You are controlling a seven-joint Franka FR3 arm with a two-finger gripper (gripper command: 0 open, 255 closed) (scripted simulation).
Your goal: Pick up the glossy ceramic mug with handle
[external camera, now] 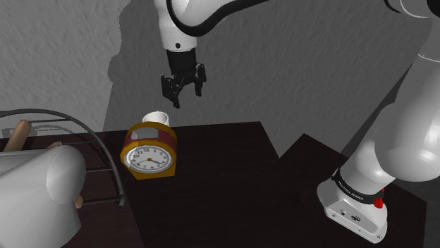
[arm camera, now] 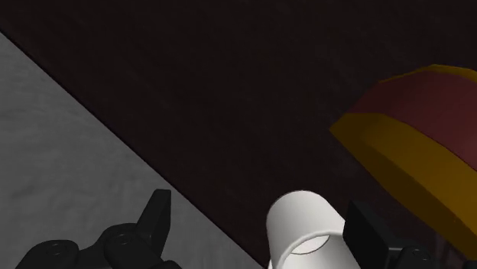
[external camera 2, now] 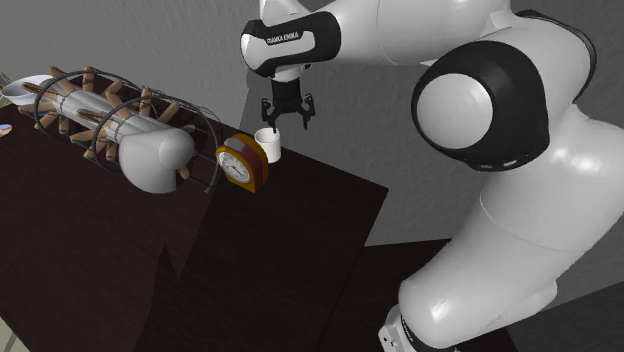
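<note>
- Jaws open, holding nothing; they hang above the white mug [external camera: 156,118], clear of it.
- Mug stands upright on the dark table [external camera: 233,176], near its far edge, just behind the gold-and-red clock [external camera: 149,153]. We cannot tell whether mug and clock touch.
- In the wrist view the mug [arm camera: 306,229] sits between the fingers [arm camera: 157,218] but off-centre, close to the one on the clock's side [arm camera: 413,153].
- Handle is hidden, so we cannot tell where it points.
- Step in hand, as we judge it: align and descend.
- To do it well, we first shift the jaws so the mug is centred, then lower straight down.
- We keep the clock-side finger in the gap beside the mug wall; clipping the clock could knock either thing.
- We close only once both fingers flank the wall well below the rim, since a glossy surface may slip.
</note>
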